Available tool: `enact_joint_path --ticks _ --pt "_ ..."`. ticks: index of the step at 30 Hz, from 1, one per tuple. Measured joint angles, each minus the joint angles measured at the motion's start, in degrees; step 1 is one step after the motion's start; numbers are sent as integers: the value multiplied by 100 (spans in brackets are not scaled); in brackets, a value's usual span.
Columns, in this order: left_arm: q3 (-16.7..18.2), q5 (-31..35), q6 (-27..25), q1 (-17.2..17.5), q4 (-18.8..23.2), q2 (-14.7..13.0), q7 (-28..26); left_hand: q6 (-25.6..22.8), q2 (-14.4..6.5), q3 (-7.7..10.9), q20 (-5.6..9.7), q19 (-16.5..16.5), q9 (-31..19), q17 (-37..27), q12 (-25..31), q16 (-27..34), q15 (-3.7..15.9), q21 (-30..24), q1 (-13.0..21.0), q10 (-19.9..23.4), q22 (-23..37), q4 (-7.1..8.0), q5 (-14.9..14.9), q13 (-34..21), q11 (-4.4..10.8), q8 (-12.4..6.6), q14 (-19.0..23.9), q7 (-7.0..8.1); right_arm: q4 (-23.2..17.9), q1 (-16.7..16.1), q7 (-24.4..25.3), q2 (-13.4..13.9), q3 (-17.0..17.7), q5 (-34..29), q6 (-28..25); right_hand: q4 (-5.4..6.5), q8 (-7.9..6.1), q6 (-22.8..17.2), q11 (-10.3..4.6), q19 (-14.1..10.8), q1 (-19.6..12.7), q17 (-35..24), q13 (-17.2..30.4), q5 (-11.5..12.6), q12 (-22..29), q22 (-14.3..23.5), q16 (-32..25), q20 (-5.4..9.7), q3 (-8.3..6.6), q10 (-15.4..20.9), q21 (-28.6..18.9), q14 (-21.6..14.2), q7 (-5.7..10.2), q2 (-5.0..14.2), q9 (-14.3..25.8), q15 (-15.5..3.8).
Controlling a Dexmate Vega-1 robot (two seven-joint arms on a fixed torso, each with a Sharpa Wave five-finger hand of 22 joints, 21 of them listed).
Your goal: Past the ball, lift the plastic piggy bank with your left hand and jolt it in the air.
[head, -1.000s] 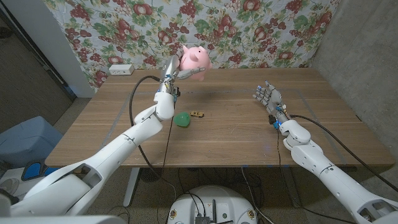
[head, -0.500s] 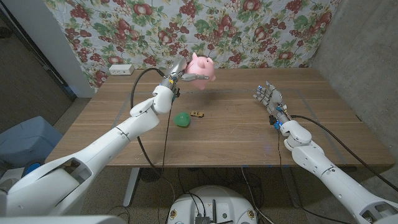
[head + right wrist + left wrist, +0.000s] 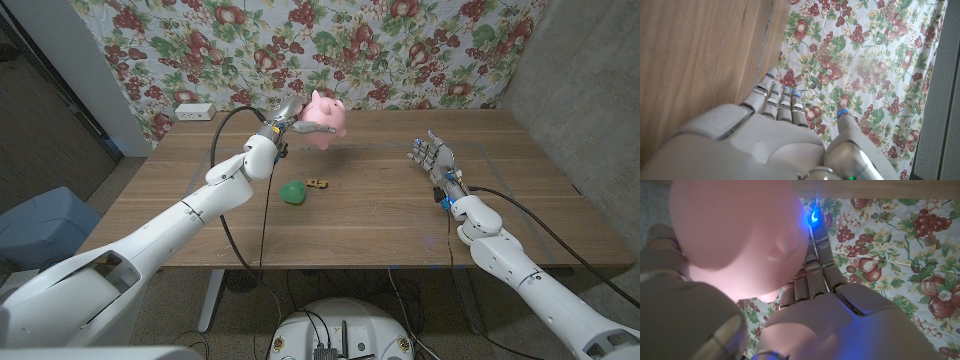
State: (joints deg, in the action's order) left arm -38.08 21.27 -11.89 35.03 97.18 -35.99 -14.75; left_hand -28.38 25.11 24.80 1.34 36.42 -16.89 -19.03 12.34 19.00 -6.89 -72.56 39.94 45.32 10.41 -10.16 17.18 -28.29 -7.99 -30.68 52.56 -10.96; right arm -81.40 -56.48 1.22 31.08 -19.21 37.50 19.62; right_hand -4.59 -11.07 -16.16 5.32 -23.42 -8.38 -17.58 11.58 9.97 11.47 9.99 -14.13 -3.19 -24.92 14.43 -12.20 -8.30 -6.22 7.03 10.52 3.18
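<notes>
My left hand (image 3: 288, 118) holds a pink plastic piggy bank (image 3: 325, 117) in the air above the back of the wooden table (image 3: 380, 200). In the left wrist view the pink piggy bank (image 3: 735, 235) sits against my left hand (image 3: 810, 315), fingers wrapped around it. A green ball (image 3: 292, 192) lies on the table nearer to me than the bank. My right hand (image 3: 434, 160) stands over the right side of the table with fingers up and apart, holding nothing; the right wrist view shows that right hand (image 3: 770, 135) the same way.
A small yellow toy (image 3: 318, 183) lies just right of the ball. A white power strip (image 3: 194, 110) sits at the back left corner. A floral cloth (image 3: 400, 50) hangs behind the table. A blue bin (image 3: 40, 225) stands on the floor at left.
My left hand has carried the piggy bank to the right and a little lower, and the bank has turned in the air. The right hand has barely moved.
</notes>
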Motion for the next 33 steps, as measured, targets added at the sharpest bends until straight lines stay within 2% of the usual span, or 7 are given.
enact_joint_path --ticks 19,33 --pt "-252 106 449 -296 -421 -39 276 -1 0 0 20 -61 -8 5 -38 9 1 0 0 22 -8 0 27 4 22 2 37 0 -53 -72 75 -10 14 -14 39 0 0 0 0 0 0 0 0 0 0 0 0 1 0 0 34 0 0 0 0 0" --pt "-519 458 925 -503 -730 5 572 -1 0 0 39 -142 -13 1 -50 0 1 -33 0 23 -29 0 21 -1 24 21 38 0 -99 -146 140 -22 26 -25 53 0 0 0 32 0 0 0 0 0 0 0 0 1 0 32 33 0 0 0 0 0"
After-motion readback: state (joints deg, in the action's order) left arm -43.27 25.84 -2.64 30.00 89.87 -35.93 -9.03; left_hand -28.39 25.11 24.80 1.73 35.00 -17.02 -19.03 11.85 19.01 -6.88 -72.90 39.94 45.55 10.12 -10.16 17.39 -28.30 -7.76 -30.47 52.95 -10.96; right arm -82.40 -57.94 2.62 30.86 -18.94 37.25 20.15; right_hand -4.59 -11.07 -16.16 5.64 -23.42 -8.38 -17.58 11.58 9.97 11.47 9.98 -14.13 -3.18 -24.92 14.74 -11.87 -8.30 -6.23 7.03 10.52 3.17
